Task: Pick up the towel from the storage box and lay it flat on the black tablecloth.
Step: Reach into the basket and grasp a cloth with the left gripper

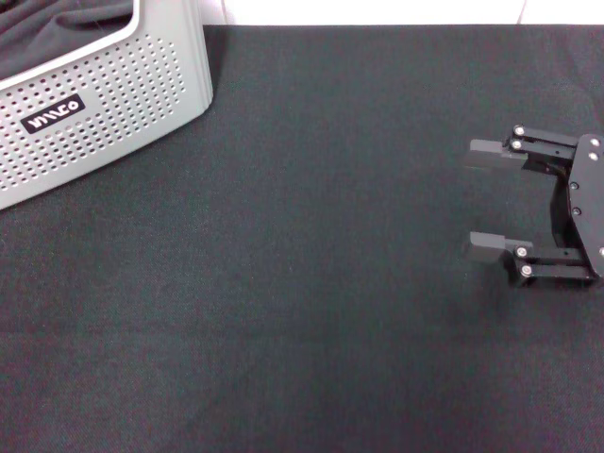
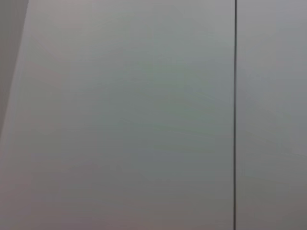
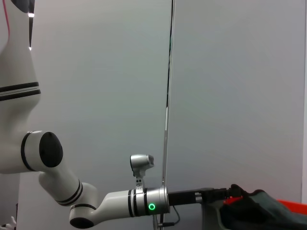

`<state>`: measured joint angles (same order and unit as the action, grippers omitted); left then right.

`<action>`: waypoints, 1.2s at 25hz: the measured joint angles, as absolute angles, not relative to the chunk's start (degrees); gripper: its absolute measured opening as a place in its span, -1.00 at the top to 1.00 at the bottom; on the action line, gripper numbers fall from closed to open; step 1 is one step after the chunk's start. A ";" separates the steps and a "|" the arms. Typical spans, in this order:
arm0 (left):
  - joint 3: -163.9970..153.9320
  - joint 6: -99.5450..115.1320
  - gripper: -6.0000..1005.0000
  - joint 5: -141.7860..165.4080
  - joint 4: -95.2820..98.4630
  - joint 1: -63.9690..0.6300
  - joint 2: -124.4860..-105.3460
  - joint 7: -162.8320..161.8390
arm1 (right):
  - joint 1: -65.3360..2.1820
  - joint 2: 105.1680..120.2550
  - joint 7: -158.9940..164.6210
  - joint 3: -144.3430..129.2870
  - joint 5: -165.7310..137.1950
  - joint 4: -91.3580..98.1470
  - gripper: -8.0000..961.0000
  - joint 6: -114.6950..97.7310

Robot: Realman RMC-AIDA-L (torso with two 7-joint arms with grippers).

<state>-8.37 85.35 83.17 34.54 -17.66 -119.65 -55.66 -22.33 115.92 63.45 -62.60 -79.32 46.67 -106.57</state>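
One right gripper (image 1: 481, 200), jaws released, is held over the black tablecloth (image 1: 311, 283). Grey towel (image 1: 57, 24) is seen in storage box (image 1: 142, 94); reach and grasp are required. Left gripper seen at storage box.

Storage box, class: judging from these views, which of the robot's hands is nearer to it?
The left hand. The right hand, open, hovers over the black tablecloth, far across from the storage box. The left hand appears at the box in the right wrist view.
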 joint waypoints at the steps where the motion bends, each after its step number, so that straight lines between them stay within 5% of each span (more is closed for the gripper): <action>1: -8.37 85.44 0.32 83.04 34.54 -17.62 -119.66 -55.66 | -22.34 115.93 63.45 -62.68 -79.32 46.66 -0.51 -106.54; 30: -8.76 87.81 0.52 78.04 30.36 -18.26 -119.21 -55.68 | -22.35 115.93 63.41 -62.49 -79.32 46.67 -0.51 -106.06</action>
